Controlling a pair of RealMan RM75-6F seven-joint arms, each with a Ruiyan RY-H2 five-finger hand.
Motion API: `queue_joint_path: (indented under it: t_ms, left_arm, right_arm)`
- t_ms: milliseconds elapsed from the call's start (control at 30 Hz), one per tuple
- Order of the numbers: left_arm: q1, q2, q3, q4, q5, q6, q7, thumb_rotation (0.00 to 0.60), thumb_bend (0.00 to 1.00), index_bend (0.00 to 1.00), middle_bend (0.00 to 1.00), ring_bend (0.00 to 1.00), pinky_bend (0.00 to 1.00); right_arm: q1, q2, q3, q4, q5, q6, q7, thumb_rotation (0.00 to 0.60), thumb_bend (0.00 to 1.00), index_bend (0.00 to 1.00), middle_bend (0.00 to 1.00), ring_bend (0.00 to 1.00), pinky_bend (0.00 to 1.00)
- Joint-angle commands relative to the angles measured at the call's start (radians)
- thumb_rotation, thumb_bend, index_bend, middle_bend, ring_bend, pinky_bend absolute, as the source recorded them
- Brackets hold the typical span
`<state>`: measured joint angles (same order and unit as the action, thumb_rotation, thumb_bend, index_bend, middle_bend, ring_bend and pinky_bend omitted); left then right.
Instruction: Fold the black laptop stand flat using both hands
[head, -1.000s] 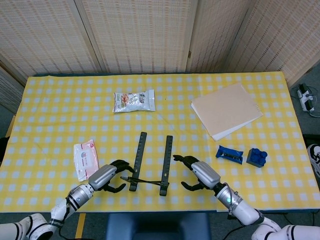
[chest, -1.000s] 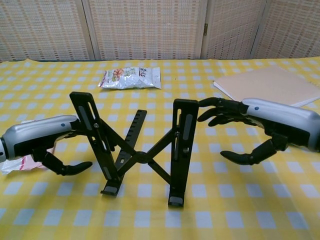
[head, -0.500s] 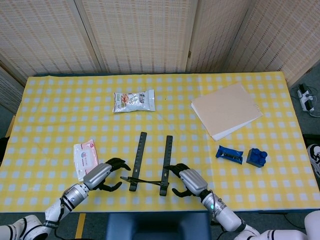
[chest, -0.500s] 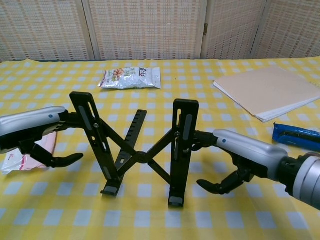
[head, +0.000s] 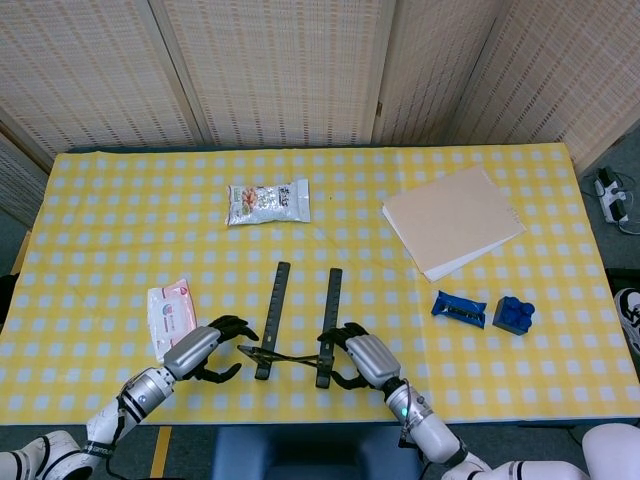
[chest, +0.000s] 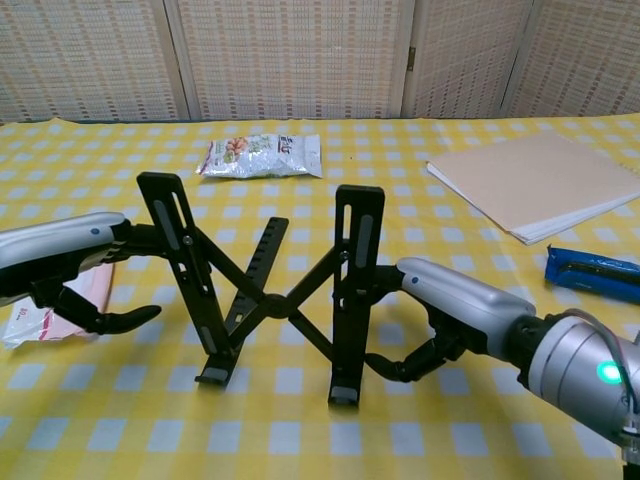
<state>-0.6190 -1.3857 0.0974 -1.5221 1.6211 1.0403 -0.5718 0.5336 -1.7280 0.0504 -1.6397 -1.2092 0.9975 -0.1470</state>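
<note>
One black laptop stand (chest: 275, 295), two hands at its uprights.
The stand sits unfolded near the counter's (head: 120, 200) front edge. The right hand (chest: 440, 315) curls around the right upright; the left hand (chest: 75, 265), fingers apart, touches the left one. Also one snack packet (head: 268, 202), one wipes pack (head: 170, 315), two blue items.

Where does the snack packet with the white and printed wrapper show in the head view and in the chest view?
Head view: the white printed snack packet lies upper centre-left on the yellow checked cloth, beyond the black laptop stand.
Chest view: the packet lies at top centre-left, behind the stand.
Shared landmark: the beige paper sheets, to the packet's right in both.
</note>
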Motion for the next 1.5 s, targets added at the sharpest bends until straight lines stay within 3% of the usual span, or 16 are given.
queue_joint_path:
  t_ms: [33, 367, 633, 900, 1500]
  left_arm:
    - [0.0, -0.001, 0.0, 0.001, -0.001, -0.001, -0.003, 0.6, 0.49, 0.3, 0.3, 0.15, 0.11]
    - [0.001, -0.001, -0.014, 0.014, -0.016, -0.004, -0.017, 0.6, 0.49, 0.3, 0.3, 0.15, 0.11]
    - [0.007, 0.009, -0.009, 0.016, -0.008, 0.003, -0.032, 0.6, 0.49, 0.3, 0.3, 0.15, 0.11]
    - [0.009, 0.014, -0.009, 0.004, 0.0, 0.01, -0.025, 0.6, 0.49, 0.3, 0.3, 0.15, 0.1]
    - [0.009, 0.012, -0.007, 0.011, 0.006, 0.009, -0.031, 0.6, 0.48, 0.3, 0.3, 0.15, 0.1]
  right_arm:
    - [-0.001, -0.014, 0.015, 0.005, 0.016, 0.014, -0.022, 0.6, 0.41, 0.28, 0.27, 0.21, 0.1]
    - [0.031, -0.051, 0.069, 0.04, 0.043, 0.007, -0.067, 0.6, 0.41, 0.29, 0.27, 0.21, 0.1]
    - [0.029, -0.008, 0.059, -0.034, 0.103, -0.002, -0.125, 0.6, 0.41, 0.3, 0.27, 0.21, 0.1]
    - [0.037, -0.028, 0.07, -0.033, 0.148, 0.019, -0.178, 0.6, 0.41, 0.44, 0.28, 0.21, 0.1]
    - [0.044, -0.064, 0.073, -0.009, 0.179, 0.027, -0.183, 0.6, 0.41, 0.5, 0.29, 0.21, 0.1]
